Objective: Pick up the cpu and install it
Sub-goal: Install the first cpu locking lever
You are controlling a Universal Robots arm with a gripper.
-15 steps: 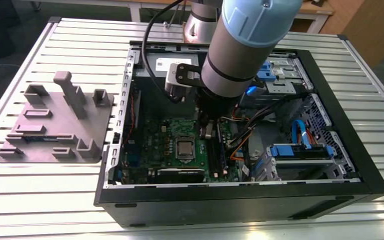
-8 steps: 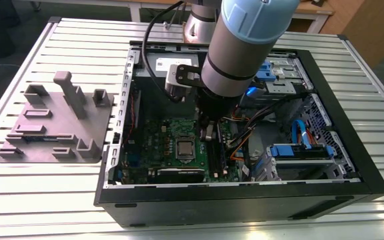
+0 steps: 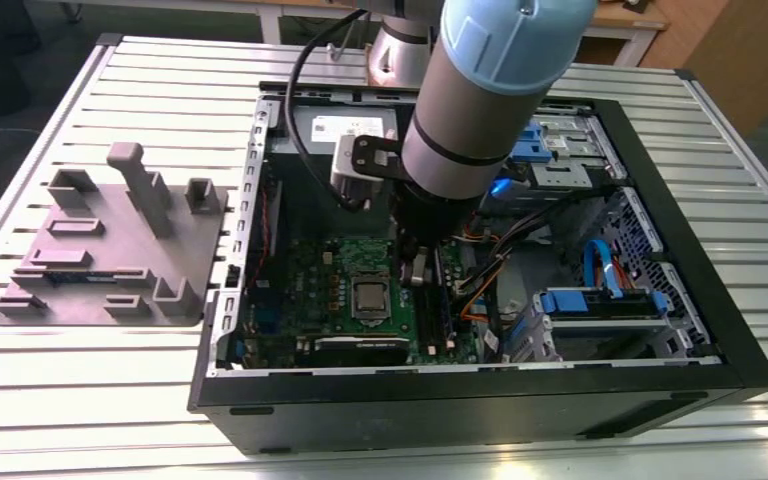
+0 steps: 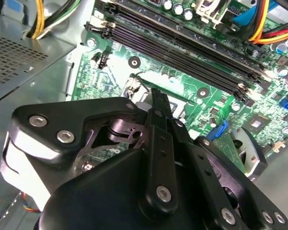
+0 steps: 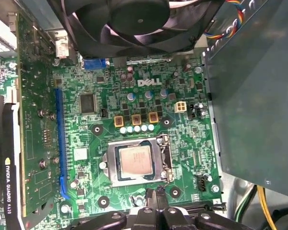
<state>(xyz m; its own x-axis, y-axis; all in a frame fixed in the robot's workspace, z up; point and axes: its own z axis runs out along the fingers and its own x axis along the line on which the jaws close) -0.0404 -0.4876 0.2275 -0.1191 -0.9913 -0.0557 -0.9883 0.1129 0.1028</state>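
The cpu [image 5: 135, 160] sits flat in its socket on the green motherboard [image 5: 182, 139], framed by the socket's metal bracket [image 5: 164, 160]; in the exterior view it shows as a small silver square [image 3: 369, 296] low in the open computer case [image 3: 704, 330]. Nothing holds it. The gripper [image 5: 157, 200] hangs just beside the socket, its black fingers [image 5: 149, 196] drawn close together with nothing between them, their tips at the socket's edge. In the second wrist view the gripper's black body [image 4: 149, 182] blocks most of the socket from sight, and the long dark memory slots [image 4: 182, 43] run past beyond it. Near the cpu, across the motherboard, a black fan [image 5: 139, 24] overhangs the board, a long blue slot [image 5: 60, 143] runs beside the socket, and a graphics card [image 5: 9, 158] lies past that. The arm [image 3: 484, 100] comes down into the case over the motherboard. Outside the case, well apart from the cpu, a grey fixture tray [image 3: 117, 250] rests on the slatted surface [image 3: 91, 400].
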